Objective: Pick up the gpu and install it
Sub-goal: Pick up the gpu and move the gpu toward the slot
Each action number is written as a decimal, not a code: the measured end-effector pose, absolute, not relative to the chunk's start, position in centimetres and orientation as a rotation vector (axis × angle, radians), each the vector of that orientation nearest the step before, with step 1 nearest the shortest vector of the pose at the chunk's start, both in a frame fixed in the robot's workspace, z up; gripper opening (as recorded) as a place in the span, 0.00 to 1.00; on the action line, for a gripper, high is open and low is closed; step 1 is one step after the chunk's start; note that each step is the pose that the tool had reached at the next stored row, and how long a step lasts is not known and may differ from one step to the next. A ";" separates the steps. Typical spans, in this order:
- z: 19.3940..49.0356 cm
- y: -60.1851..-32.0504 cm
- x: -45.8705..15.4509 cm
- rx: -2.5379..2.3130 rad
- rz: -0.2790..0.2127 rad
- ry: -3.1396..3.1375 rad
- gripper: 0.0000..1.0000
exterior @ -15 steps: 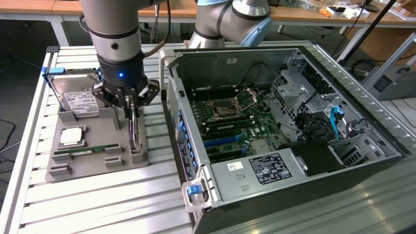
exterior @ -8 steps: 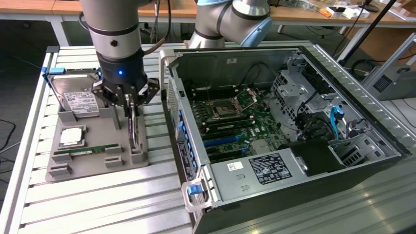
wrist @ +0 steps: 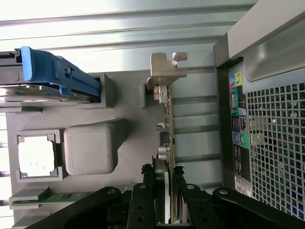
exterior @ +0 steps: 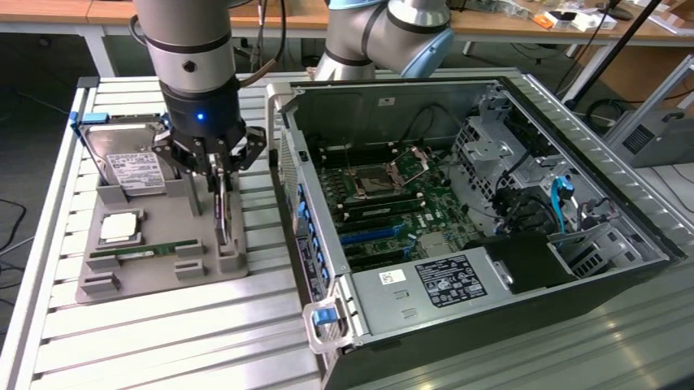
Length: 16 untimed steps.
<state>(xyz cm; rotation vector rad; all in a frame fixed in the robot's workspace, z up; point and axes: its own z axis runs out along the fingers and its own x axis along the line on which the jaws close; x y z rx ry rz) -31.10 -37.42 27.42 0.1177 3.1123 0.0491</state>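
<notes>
Exterior: I have the gripper (exterior: pixel 214 162) low over the gpu (exterior: pixel 223 213), which stands on edge in the grey holder (exterior: pixel 162 280) at the exterior view's left, beside the open case (exterior: pixel 456 97) | Wrist: jaws clamp both faces of the card, its bracket (wrist: pixel 167 71) against the holder | Progress: I judge the grasp made; card not yet lifted, not installed.

The gpu (exterior: pixel 223 219) stood on edge in a holder (exterior: pixel 158 275) on the worktop (exterior: pixel 162 341), left of the computer case (exterior: pixel 369 106) in the exterior view. The hand (exterior: pixel 220 175) hung over it.
</notes>
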 end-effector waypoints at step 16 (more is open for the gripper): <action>27.8 -37.4 -31.1 0.118 0.049 3.112 0.27</action>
